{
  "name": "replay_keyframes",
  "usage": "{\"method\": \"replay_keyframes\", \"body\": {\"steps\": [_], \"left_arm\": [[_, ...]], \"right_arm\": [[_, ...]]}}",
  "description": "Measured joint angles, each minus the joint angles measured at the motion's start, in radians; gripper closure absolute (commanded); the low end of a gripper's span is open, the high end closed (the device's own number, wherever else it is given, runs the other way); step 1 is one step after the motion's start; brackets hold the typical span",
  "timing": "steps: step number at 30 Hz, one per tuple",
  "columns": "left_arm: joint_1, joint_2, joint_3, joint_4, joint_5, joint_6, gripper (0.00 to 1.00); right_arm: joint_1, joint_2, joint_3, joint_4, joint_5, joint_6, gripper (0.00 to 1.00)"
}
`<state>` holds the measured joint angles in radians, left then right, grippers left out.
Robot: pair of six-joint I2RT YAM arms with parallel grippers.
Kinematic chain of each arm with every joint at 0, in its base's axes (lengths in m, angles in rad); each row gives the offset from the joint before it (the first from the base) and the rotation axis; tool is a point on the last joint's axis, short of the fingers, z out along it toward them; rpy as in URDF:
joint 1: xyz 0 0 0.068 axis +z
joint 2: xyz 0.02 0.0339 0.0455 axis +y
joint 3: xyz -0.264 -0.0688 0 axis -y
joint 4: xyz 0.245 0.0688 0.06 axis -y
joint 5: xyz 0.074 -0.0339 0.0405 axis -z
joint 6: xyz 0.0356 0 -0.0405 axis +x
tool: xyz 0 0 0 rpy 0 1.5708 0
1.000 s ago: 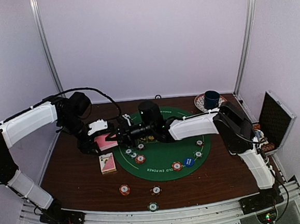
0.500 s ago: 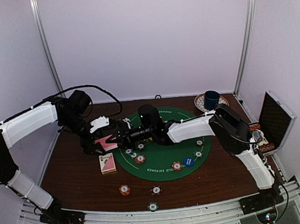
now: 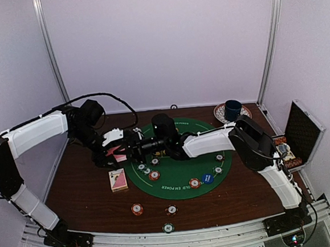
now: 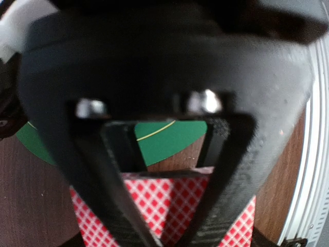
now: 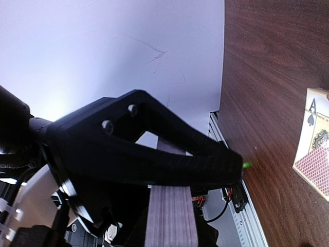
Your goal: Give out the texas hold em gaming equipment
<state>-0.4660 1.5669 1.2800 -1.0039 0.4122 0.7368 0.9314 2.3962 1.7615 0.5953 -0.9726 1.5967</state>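
Observation:
My left gripper [image 3: 113, 154] hangs over the wooden table's left side, open around a stack of pink-backed playing cards [image 3: 118, 156]. In the left wrist view the fingers [image 4: 110, 206] converge over the red-checked card backs [image 4: 149, 200]. My right gripper [image 3: 129, 151] reaches in from the right, its jaws shut on those cards. In the right wrist view its jaws hold the stack of cards, seen edge-on between them. A card box [image 3: 118, 180] lies flat on the table. Striped chips [image 3: 153, 175] and a blue disc [image 3: 208, 178] lie on the green mat [image 3: 183, 170].
Three loose chips [image 3: 137, 208] lie on the wood toward the front edge. A dark blue cup [image 3: 232, 109] stands on a saucer at the back right. An open black case [image 3: 303, 131] stands beyond the table's right edge. The card box [image 5: 313, 149] shows an ace of spades.
My left gripper has drifted slightly to the right. The right gripper has barely moved and holds the cards.

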Motion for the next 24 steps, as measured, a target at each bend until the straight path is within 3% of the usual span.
{"method": "replay_keyframes", "body": {"steps": [4,10,16,20,24], "left_arm": [[0.002,0.0,0.009,-0.003,-0.005,-0.006,0.58],[0.002,0.001,0.009,-0.005,-0.009,-0.003,0.6],[-0.003,0.0,0.009,-0.009,-0.02,0.008,0.77],[-0.012,0.0,0.007,-0.011,-0.025,0.016,0.8],[-0.021,0.0,0.005,-0.01,-0.029,0.021,0.8]], "right_arm": [[0.0,0.011,0.003,0.016,0.0,0.0,0.94],[0.0,0.013,0.005,0.011,0.0,-0.009,0.93],[0.0,0.01,0.005,-0.035,0.004,-0.067,0.56],[-0.002,0.007,0.01,-0.105,0.007,-0.126,0.45],[-0.002,-0.002,0.022,-0.18,0.01,-0.168,0.44]]}}
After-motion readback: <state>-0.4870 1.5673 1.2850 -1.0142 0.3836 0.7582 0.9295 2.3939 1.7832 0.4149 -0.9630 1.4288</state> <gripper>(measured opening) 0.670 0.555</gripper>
